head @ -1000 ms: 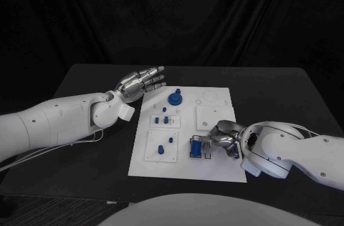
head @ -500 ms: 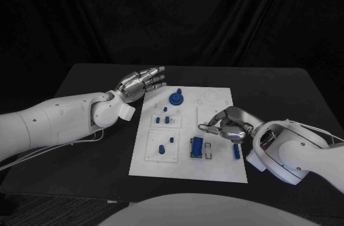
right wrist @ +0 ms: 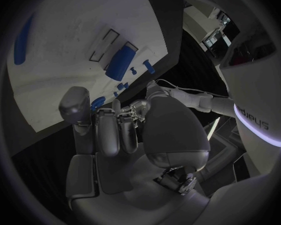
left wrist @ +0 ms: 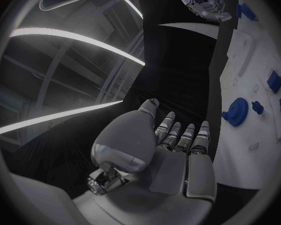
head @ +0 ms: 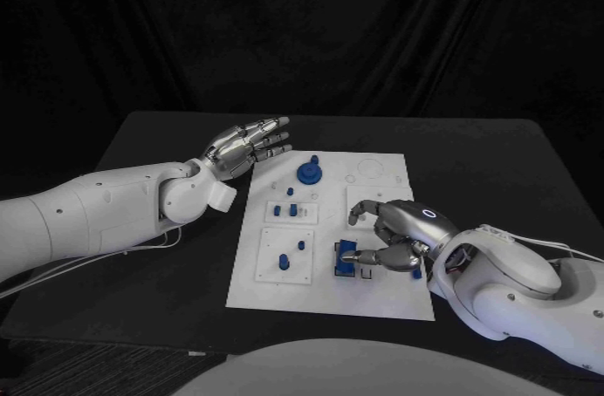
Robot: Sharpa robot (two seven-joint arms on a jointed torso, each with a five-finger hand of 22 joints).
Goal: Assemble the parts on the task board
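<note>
White task board point(head: 378, 302) lies at table centre, blue parts scattered across it: a round knobbed part point(head: 310, 170) at 12 o'clock, a rectangular block point(head: 342, 259) toward 5 o'clock. Right hand point(head: 398, 232) hovers over the block, fingers curled, empty; contact cannot be confirmed. Left hand point(head: 248, 139) sits off the board at 10 o'clock, fingers straight and together, holding nothing.

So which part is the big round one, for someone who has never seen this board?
Find the white board mid-table, then its far edge by the left robot hand. The round part is a blue disc with a knob, far wider than the small pegs nearer the robot.
</note>
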